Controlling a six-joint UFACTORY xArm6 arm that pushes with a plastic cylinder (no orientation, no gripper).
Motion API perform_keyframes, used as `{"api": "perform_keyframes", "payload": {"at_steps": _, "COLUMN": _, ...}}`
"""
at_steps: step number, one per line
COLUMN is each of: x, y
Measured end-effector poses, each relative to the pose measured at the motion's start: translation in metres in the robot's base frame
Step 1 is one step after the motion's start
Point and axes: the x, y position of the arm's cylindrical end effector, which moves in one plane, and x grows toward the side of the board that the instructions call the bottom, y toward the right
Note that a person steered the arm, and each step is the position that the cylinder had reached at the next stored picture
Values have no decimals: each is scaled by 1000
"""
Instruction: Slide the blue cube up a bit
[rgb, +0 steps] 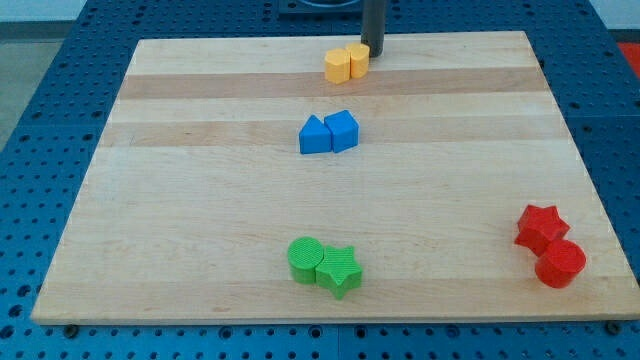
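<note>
The board (200, 200) holds the blue cube (342, 130) just above centre, touching a blue wedge (314, 136). My tip (373, 52), a bare rod with no jaws, sits above the cube beside the yellow blocks (346, 63); it must get below.

bare board around the blue cube (343, 131), blue wedge (314, 136) touching its left, yellow blocks (346, 63) above

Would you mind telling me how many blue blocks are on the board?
2. The blue triangular block and the blue cube sit touching, above the board's centre, cube on the view's right. None appears hidden.
</note>
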Motion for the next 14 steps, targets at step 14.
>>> {"api": "perform_keyframes", "payload": {"at_steps": 14, "x": 136, "y": -72}}
